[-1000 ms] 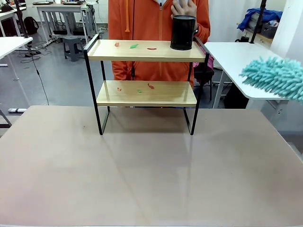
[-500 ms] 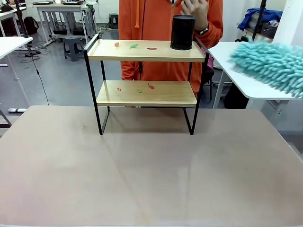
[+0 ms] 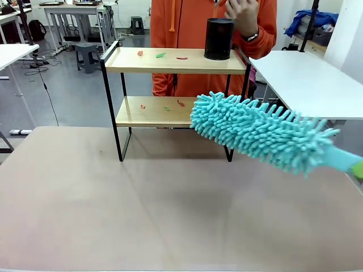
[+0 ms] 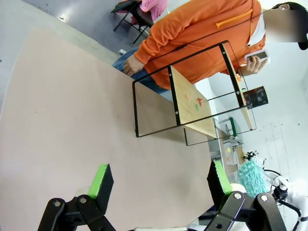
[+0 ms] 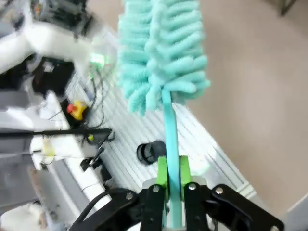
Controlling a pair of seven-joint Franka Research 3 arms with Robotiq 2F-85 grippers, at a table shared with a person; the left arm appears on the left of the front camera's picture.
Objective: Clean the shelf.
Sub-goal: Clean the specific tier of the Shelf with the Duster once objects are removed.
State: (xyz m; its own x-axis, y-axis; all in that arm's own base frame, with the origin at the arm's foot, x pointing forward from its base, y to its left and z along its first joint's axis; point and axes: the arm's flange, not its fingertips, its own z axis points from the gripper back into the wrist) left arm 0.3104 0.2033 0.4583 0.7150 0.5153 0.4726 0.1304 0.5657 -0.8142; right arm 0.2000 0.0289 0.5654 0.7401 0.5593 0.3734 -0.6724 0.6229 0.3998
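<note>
The shelf (image 3: 176, 60) stands at the table's far side, a two-tier rack of light wooden boards in a black frame. Small red and green scraps (image 3: 161, 55) lie on both boards, and a black cylinder (image 3: 219, 38) stands at the top board's right end. A fluffy teal duster (image 3: 258, 131) reaches in from the right in front of the shelf's lower right corner. My right gripper (image 5: 172, 177) is shut on the duster's teal handle (image 5: 170, 139). My left gripper (image 4: 161, 180) hangs open over the table, the shelf (image 4: 192, 98) farther off.
A person in an orange jacket (image 3: 193, 22) stands behind the shelf, one hand (image 3: 243, 14) raised above the black cylinder. White tables (image 3: 306, 79) stand at the right and far left. The brown tabletop (image 3: 142, 209) spreads wide in front of the shelf.
The duster swung down and left from the upper right edge to in front of the shelf's lower right corner. The person shifted to the right.
</note>
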